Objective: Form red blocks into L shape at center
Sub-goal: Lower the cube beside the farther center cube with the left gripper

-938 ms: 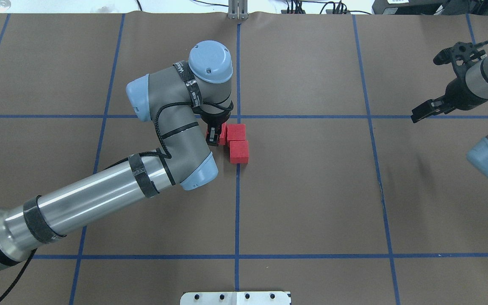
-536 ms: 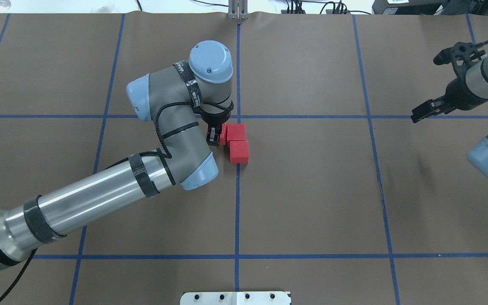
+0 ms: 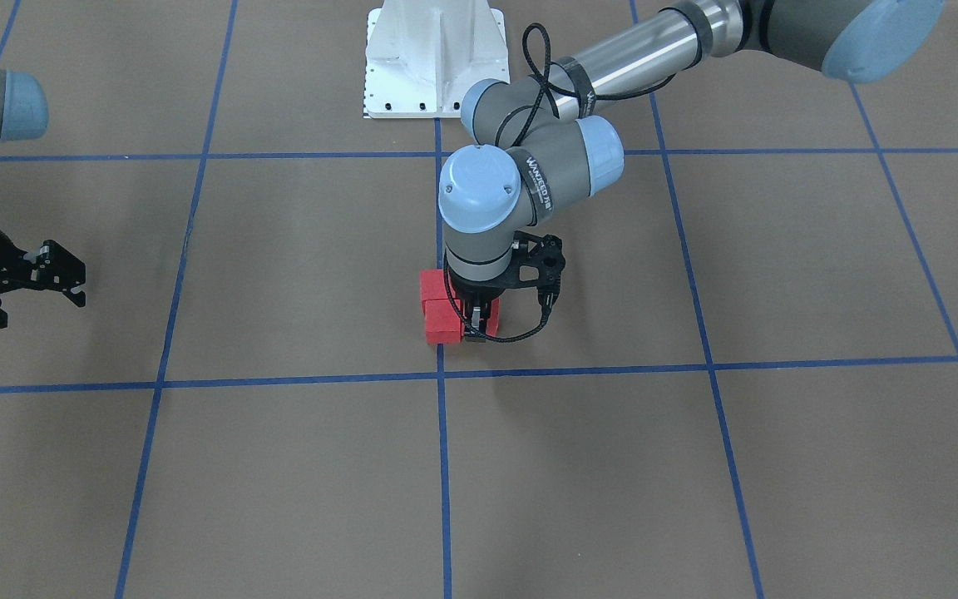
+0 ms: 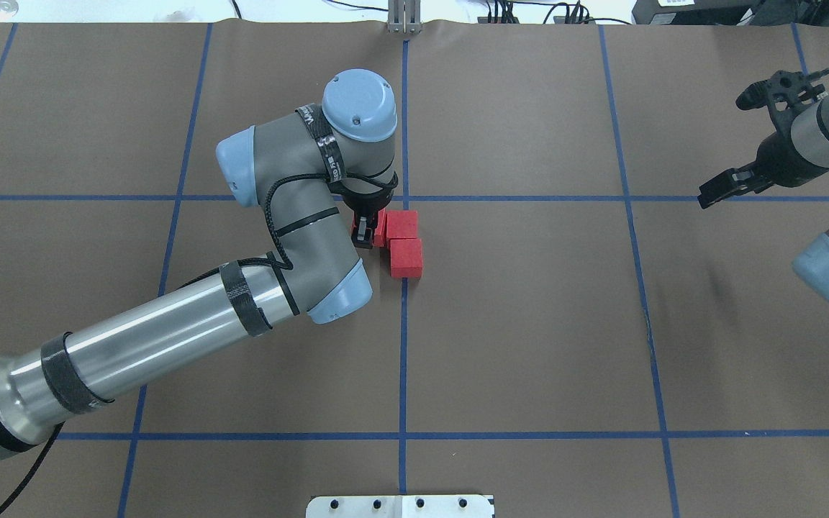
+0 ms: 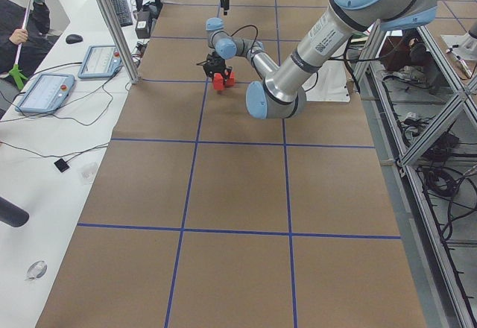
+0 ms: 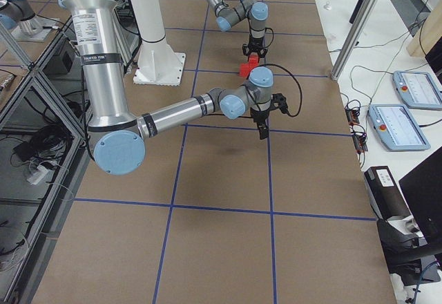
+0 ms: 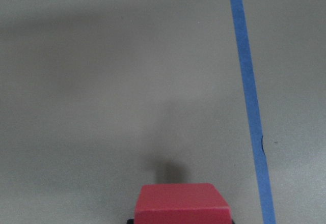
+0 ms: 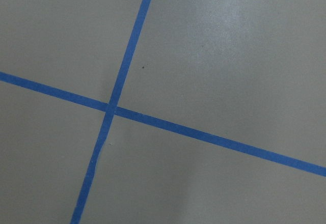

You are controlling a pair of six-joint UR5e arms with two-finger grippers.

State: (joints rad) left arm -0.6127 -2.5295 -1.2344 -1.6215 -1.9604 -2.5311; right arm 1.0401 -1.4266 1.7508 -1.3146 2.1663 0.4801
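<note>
Hardly anything has moved: the two free red blocks lie as before, touching in a column just robot-side of the blue tape crossing, at the center; the third red block sits against the side of the block nearer the crossing, completing an L; the left gripper has shifted only a trace and appears clenched on that block; release and withdrawal likely remain; the right gripper hangs spread, empty, well apart.
</note>
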